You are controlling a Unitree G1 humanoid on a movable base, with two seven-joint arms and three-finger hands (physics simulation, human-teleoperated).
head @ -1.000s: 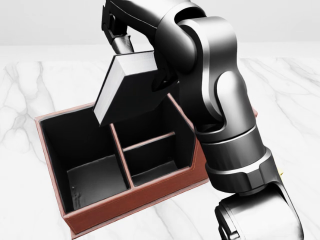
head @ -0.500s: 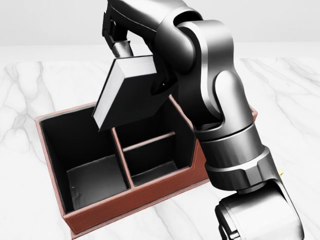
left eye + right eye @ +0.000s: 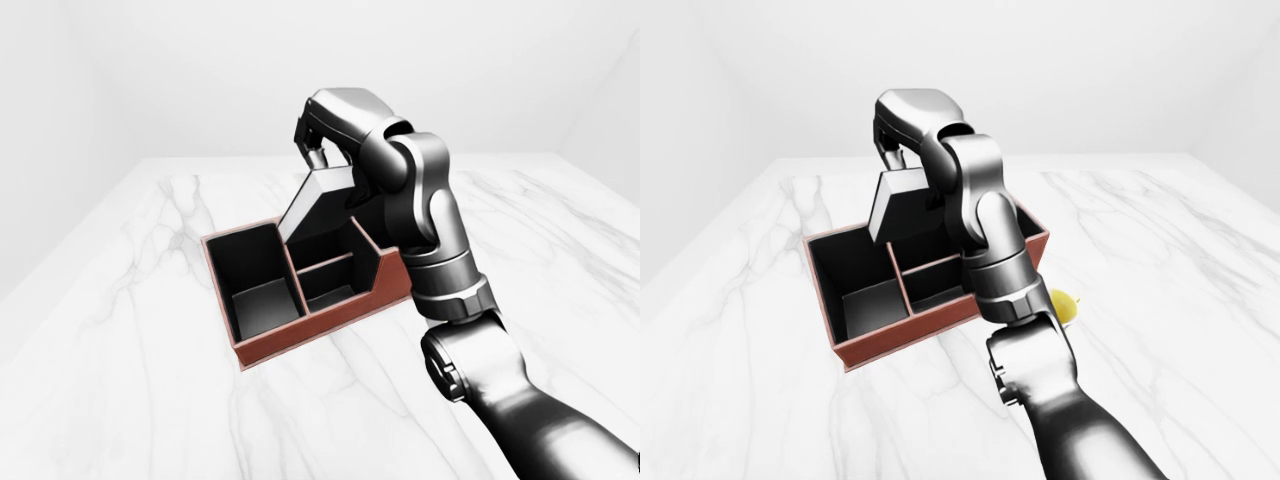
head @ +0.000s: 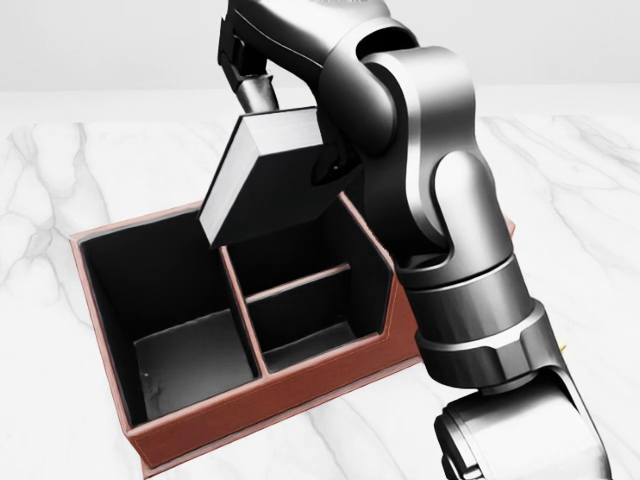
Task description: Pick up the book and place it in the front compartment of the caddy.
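Now your right hand (image 4: 262,92) holds the book (image 4: 262,185) from above; its fingers close on the far upper part of the book, although the forearm covers most of the grip, so you see only one finger at the top corner. You keep the book tilted, with the pale page edge turned to the left and the low corner pointing down, probably so that it can slide into a slot edge first and not lie flat across the walls.

The book hangs over the caddy (image 4: 250,415), above the thin divider (image 4: 240,300) between the large left compartment (image 4: 165,320) and the two smaller right compartments, and it does not touch the caddy yet. Which compartment counts as the front one I cannot say surely from these views. All compartments look without content.

The caddy stands on the white marble table (image 3: 130,330), turned a little. In the right-eye view a small yellow object (image 3: 1064,305) lies just beside the caddy's right side, half hidden by the arm. Your left hand is not visible.

No brand, label or writing can be read on the book cover or on the caddy.
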